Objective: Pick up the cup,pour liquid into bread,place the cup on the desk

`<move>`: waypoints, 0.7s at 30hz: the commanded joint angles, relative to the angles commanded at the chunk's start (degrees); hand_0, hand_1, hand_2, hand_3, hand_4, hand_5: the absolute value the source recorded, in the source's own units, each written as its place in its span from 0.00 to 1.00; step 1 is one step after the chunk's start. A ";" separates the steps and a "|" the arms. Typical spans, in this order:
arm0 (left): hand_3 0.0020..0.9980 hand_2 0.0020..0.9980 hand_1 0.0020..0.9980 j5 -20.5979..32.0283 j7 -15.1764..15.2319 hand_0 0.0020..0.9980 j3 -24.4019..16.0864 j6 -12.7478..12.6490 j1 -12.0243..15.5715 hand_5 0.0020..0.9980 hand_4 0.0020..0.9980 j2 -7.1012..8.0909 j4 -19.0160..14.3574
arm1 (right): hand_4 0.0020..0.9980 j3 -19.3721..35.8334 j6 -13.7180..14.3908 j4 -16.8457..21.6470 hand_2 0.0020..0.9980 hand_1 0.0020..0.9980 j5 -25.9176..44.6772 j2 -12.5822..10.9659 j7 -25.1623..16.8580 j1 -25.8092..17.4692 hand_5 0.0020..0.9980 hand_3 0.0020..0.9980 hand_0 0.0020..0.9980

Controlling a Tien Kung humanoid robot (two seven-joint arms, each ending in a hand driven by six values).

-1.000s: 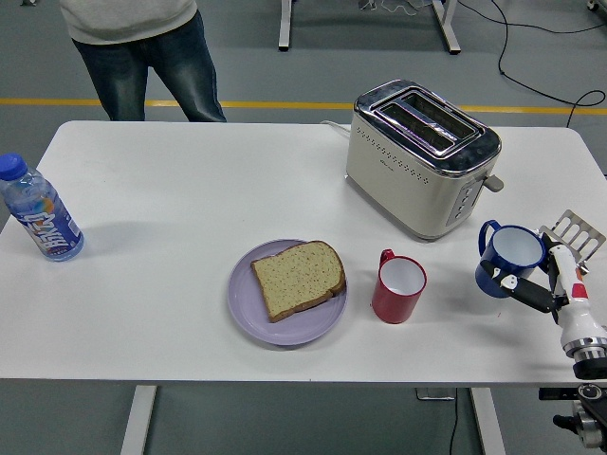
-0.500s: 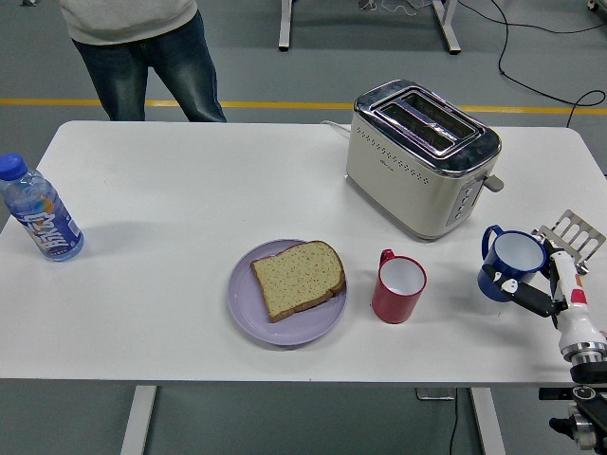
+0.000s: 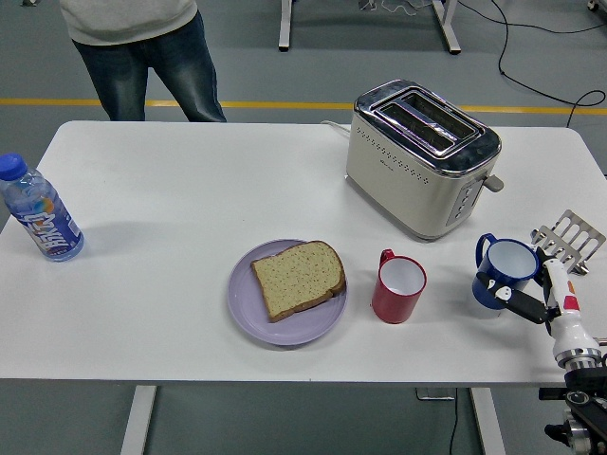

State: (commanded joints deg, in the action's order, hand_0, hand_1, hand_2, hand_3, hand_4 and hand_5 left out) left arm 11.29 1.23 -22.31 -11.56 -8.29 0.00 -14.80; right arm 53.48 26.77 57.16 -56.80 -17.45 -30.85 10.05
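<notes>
Nearest, my right hand (image 3: 531,284) curled loosely around the blue cup (image 3: 505,271) at the table's (image 3: 171,190) right edge, thumb against its side. Its white inside looked empty, like the red mug's (image 3: 397,287). Bread (image 3: 298,278) lay on the purple plate (image 3: 258,322); farther back stood the toaster (image 3: 421,155).

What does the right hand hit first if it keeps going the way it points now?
Most likely the blue cup: the right hand points up-left with its fingers at the cup's near side. Whether they already touch it is unclear.
</notes>
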 joint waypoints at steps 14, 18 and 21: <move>0.61 0.77 0.76 -0.16 -0.11 0.69 0.02 0.14 0.10 1.00 0.40 0.00 0.00 | 0.70 -3.06 0.09 -1.67 0.48 0.34 2.39 0.27 -0.85 1.28 0.00 0.49 0.46; 0.61 0.77 0.76 0.24 0.00 0.69 0.25 0.19 0.06 1.00 0.40 0.00 0.00 | 0.70 -3.75 0.13 -2.25 0.48 0.34 3.06 0.40 -1.11 1.83 0.00 0.48 0.46; 0.61 0.77 0.76 0.37 0.03 0.69 0.32 0.21 0.03 1.00 0.40 0.00 0.00 | 0.70 -4.63 0.12 -2.89 0.48 0.34 3.64 0.47 -1.33 2.41 0.00 0.48 0.46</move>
State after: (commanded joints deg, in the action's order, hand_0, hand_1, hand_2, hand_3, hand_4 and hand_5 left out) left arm 11.67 1.25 -21.99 -11.35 -8.27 0.00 -14.81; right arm 48.85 26.89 54.27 -53.16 -16.98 -32.19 12.46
